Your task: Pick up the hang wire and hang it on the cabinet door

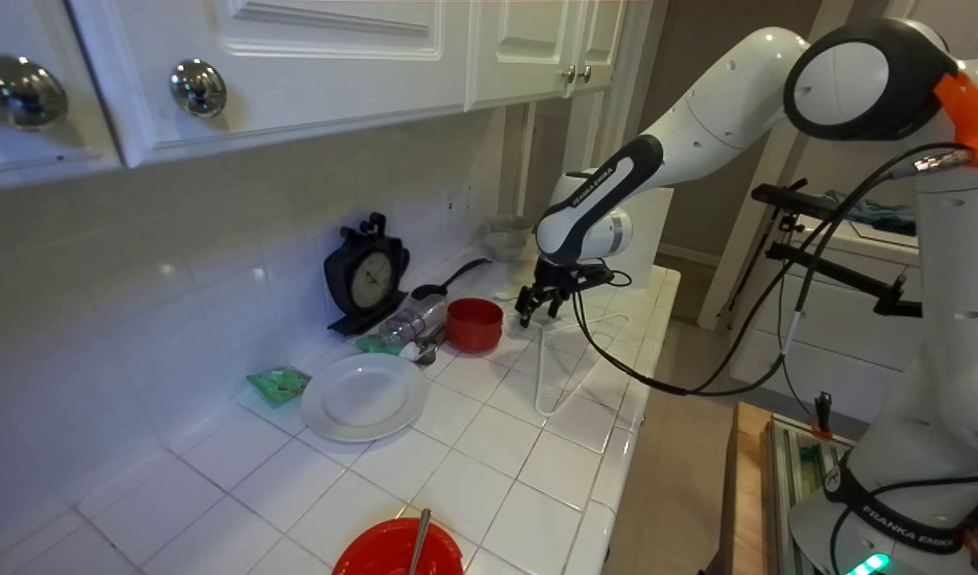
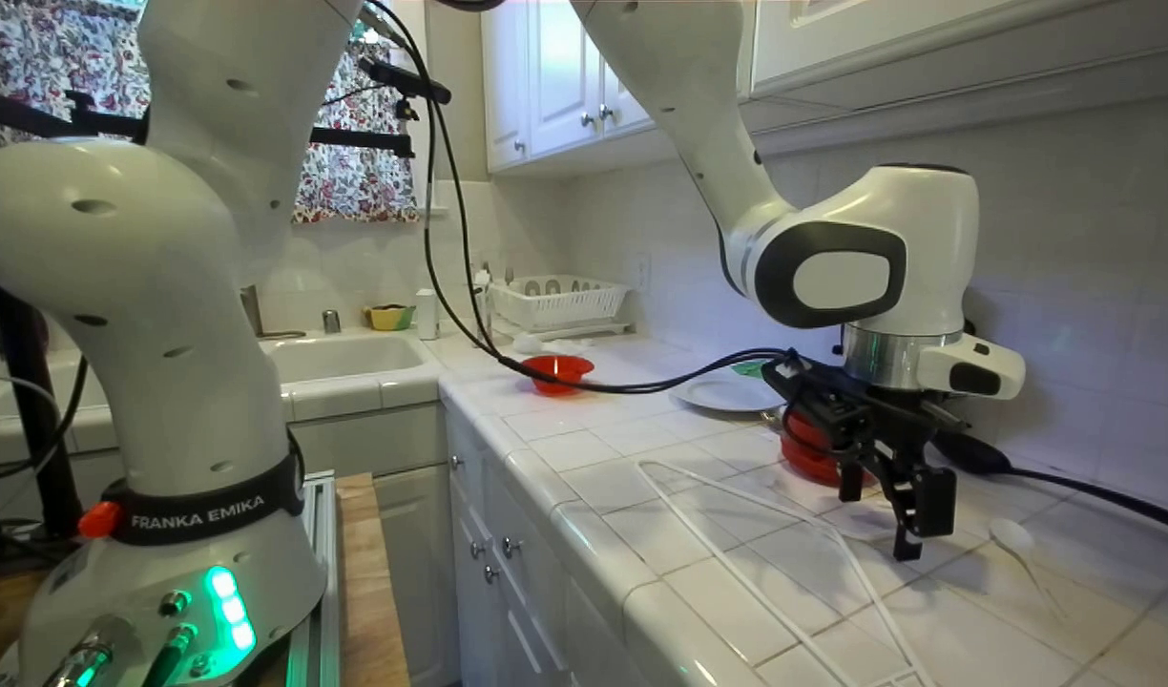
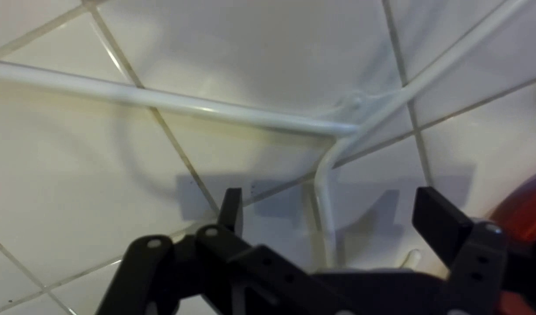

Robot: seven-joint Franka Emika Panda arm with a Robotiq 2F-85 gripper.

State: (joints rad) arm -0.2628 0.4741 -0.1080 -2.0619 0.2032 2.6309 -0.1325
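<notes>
Hanger (image 3: 215,109) on tiles (image 3: 75,197), tool (image 3: 329,202) over its hook (image 3: 323,192) (2 fingers (image 3: 439,223) spread wide)

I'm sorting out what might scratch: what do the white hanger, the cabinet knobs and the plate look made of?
White hanger: probably plastic-coated wire or solid plastic; smooth, with a glossy highlight along its thin bar.
Cabinet knobs: likely polished metal; mirror-like reflections on their rounded faces.
Plate: perhaps glazed ceramic, though plastic is possible; smooth and evenly white.
</notes>
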